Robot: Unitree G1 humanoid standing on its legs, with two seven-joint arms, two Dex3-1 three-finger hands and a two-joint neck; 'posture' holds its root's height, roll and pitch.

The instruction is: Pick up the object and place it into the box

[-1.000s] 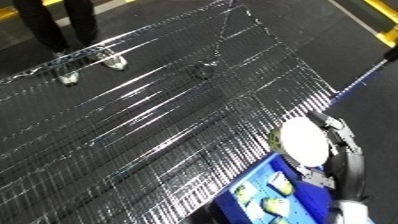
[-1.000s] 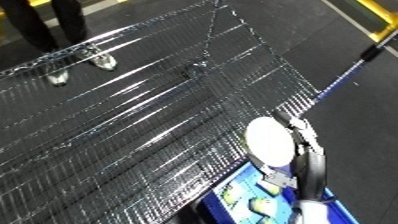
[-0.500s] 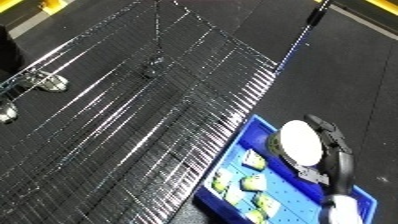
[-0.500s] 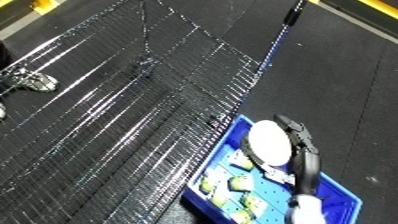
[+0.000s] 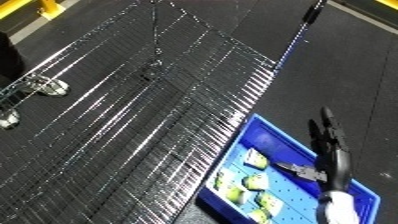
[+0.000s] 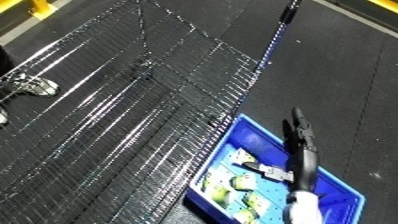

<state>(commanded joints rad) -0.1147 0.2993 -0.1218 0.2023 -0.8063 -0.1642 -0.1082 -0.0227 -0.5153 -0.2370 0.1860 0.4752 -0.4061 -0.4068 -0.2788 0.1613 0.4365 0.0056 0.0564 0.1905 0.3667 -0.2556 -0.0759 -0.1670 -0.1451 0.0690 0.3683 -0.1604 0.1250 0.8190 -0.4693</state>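
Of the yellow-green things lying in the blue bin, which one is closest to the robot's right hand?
The one highest up in the blue bin, a single yellow-green piece lying apart from the cluster below. It is just left of the right hand, whose fingers are straight.

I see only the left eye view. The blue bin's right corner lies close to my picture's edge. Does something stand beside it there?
Observer: No. In the right eye view the blue bin shows its whole right corner, with only bare dark floor beyond it.
Operator: Thank you. Does the left hand show in your other view?
Observer: No, it does not. The right eye view shows only the right hand, fingers straight above the bin, holding nothing.
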